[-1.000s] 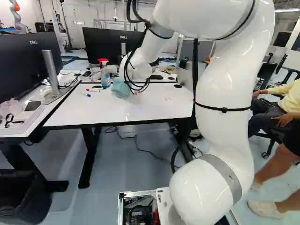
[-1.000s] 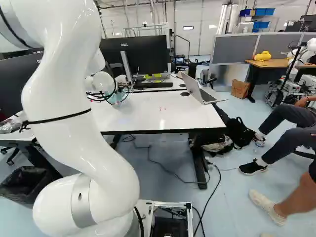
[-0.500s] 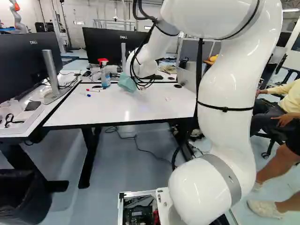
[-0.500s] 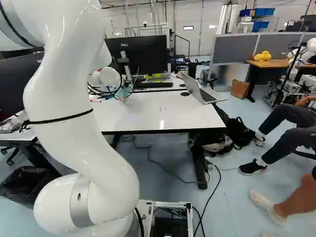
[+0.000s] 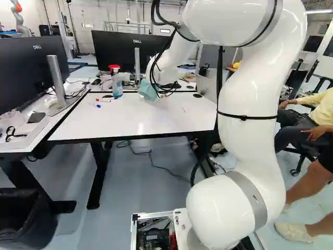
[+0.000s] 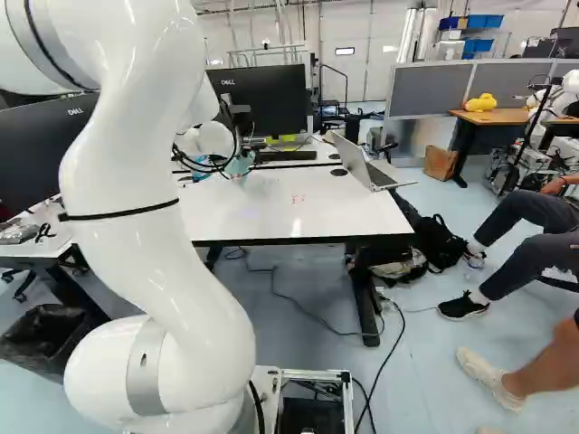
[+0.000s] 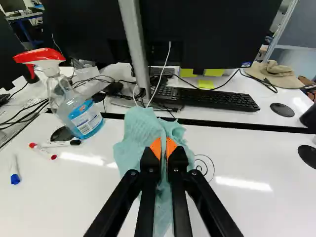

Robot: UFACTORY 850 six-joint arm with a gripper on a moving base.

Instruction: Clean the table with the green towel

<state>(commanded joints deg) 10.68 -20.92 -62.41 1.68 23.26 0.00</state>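
Note:
My gripper [image 5: 163,90], partly behind cables, is over the back of the white table [image 5: 125,120] in the left base view. The wrist view shows the gripper [image 7: 163,149] shut on the green towel [image 7: 139,136], a crumpled bunch pinched between the orange pads. Cloth spreads ahead of the fingers and hangs beneath them; whether it presses on the tabletop I cannot tell. A drawn black spiral [image 7: 201,169] shows beside the towel, partly covered by it. Small red marks [image 6: 298,198] are on the tabletop in the right base view.
A spray bottle [image 7: 79,108] with a red head stands beside the towel, near red, black and blue markers [image 7: 15,170]. Behind are a keyboard [image 7: 212,98] and monitors [image 5: 117,57]. An open laptop [image 6: 362,165] is at the table's far corner. Another robot [image 6: 568,86] stands beyond.
The arm has carried the towel rightward and somewhat farther back over the table, away from the spray bottle. The grip has stayed on the cloth, and the base has not moved.

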